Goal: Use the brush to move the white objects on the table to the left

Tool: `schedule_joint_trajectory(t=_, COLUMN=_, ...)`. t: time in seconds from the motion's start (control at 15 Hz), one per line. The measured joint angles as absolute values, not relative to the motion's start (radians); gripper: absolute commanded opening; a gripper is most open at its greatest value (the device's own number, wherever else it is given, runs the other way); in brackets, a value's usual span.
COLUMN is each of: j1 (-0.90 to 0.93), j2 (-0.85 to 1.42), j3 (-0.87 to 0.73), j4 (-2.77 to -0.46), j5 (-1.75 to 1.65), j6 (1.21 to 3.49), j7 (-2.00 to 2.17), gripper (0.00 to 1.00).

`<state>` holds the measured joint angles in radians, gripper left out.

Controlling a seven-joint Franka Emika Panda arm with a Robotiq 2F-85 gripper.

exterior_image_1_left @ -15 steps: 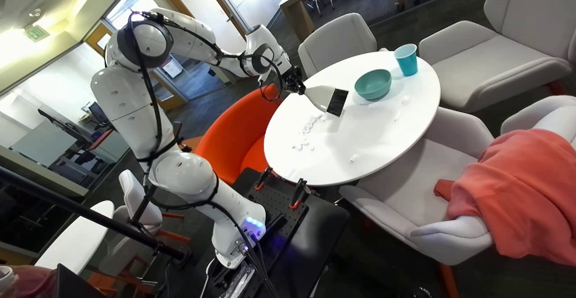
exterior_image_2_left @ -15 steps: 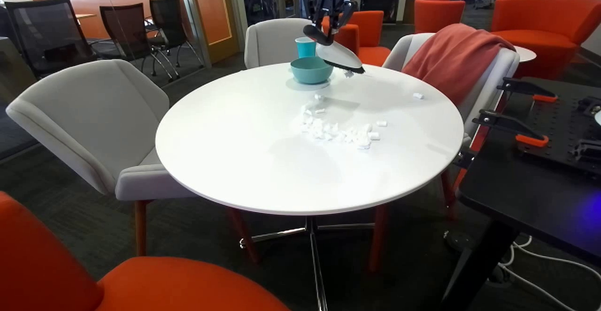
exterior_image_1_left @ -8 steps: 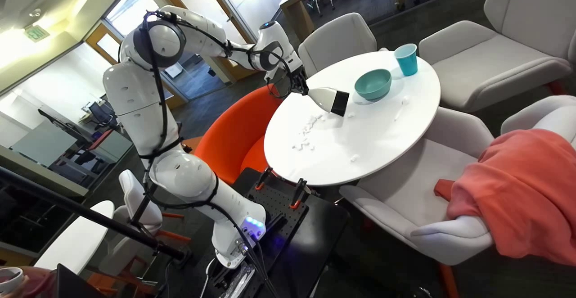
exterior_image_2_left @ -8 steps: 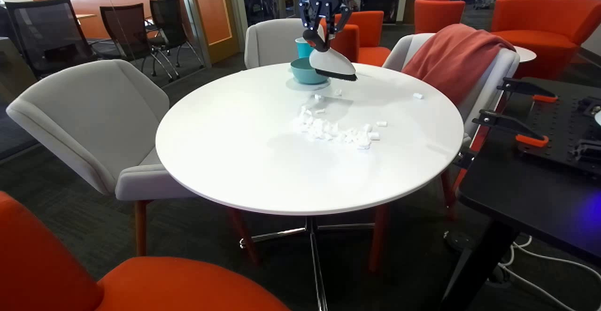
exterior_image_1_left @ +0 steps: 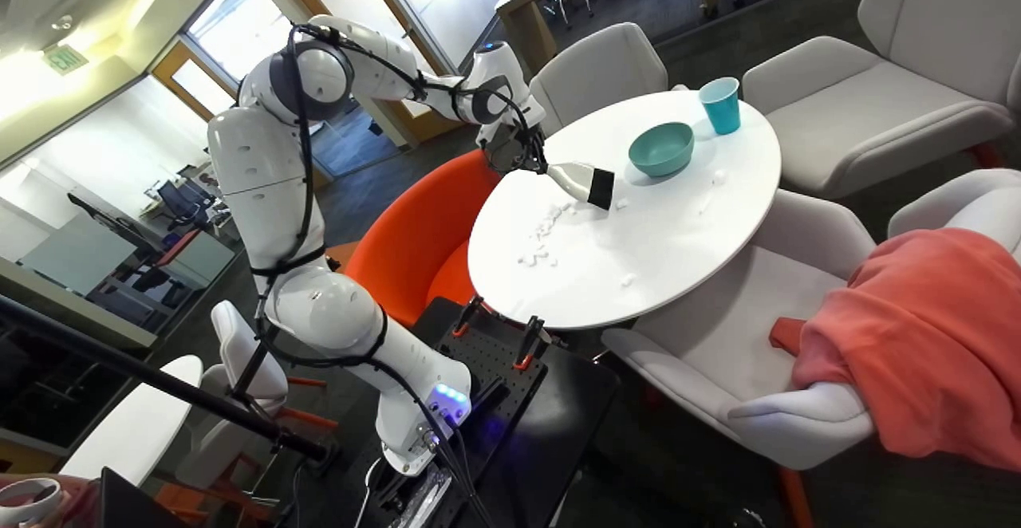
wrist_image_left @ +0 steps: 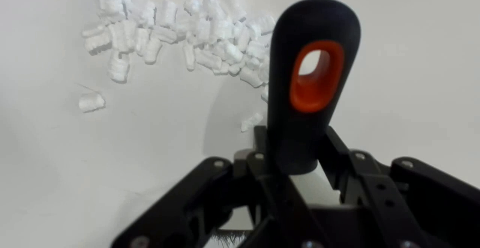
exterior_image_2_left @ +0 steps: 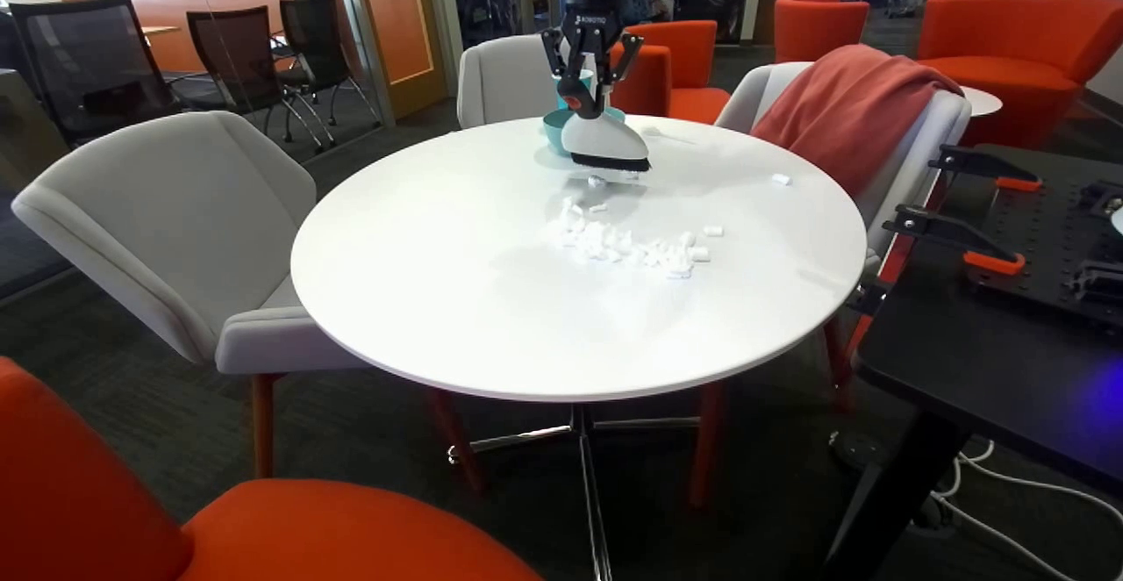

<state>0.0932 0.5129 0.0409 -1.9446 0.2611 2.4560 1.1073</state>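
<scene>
One brush (exterior_image_2_left: 604, 137) is clamped by its handle (wrist_image_left: 315, 19) in the pincer (wrist_image_left: 296, 147), bristles (exterior_image_2_left: 610, 162) downward above the tabletop (exterior_image_2_left: 439, 283), presumably so they can sweep the white objects (wrist_image_left: 221, 30), mostly clustered there with strays apart.

The arm (exterior_image_1_left: 273, 209) reaches out, elbow (exterior_image_1_left: 321, 80) bent, its tool (wrist_image_left: 296, 147) pointing down and clamped in a grip.

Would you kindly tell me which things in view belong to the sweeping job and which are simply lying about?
For the job:
brush
tool, gripping the brush
white pieces
table

Just about:
bowl
cup
pink cloth over a gray chair
orange chair
</scene>
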Motion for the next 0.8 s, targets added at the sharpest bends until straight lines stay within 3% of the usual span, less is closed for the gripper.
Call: schedule_joint_trajectory(t=0.8, j1=0.095, j2=0.593, j3=0.112, j4=-1.864, j5=0.376, j6=2.372, j7=0.95, gripper=0.12)
